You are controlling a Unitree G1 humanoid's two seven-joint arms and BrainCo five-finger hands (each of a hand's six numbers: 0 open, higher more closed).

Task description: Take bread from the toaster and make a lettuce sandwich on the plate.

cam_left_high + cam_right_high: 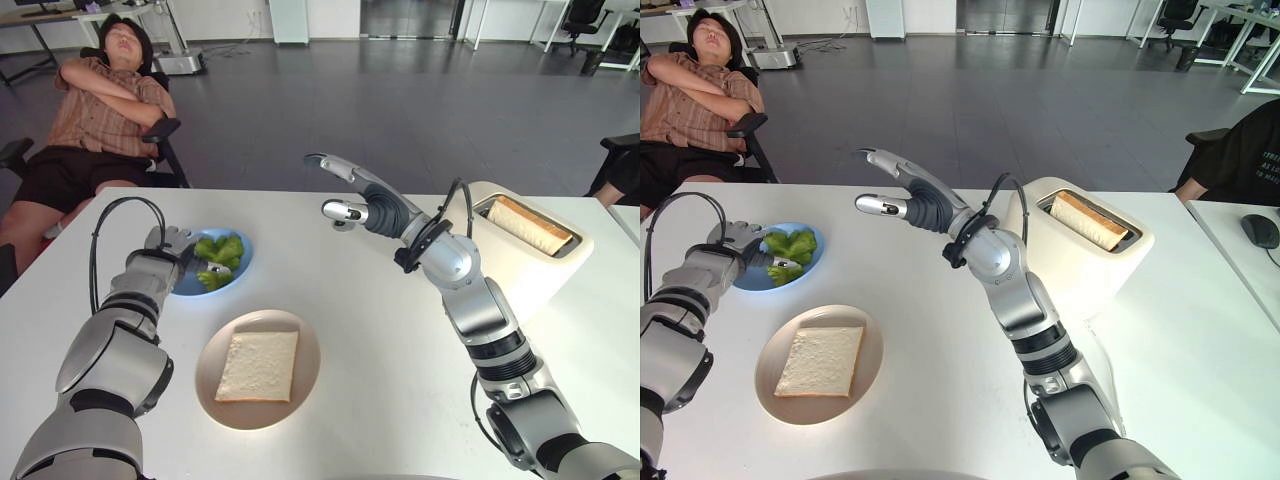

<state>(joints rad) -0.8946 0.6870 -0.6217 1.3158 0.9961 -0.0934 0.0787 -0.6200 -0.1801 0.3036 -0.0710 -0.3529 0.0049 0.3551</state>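
Nearest you, a square white bread slice [258,365] lies on the round beige plate [308,365]. Your left hand [163,250] sits at the blue dish [755,278] of green lettuce [221,251]; you cannot tell whether it grips. Your right hand [383,210] hovers spread and empty beside the white toaster [545,280], which holds another slice [528,226].

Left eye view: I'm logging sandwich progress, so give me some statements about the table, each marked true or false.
A bread slice lies on the plate. True.
The open right hand hovers left of the toaster. True.
The toaster's slot is empty. False: a second slice stands in it.
The left hand is at the blue dish of lettuce. True.
Lettuce covers the plate's bread. False: that bread is bare.
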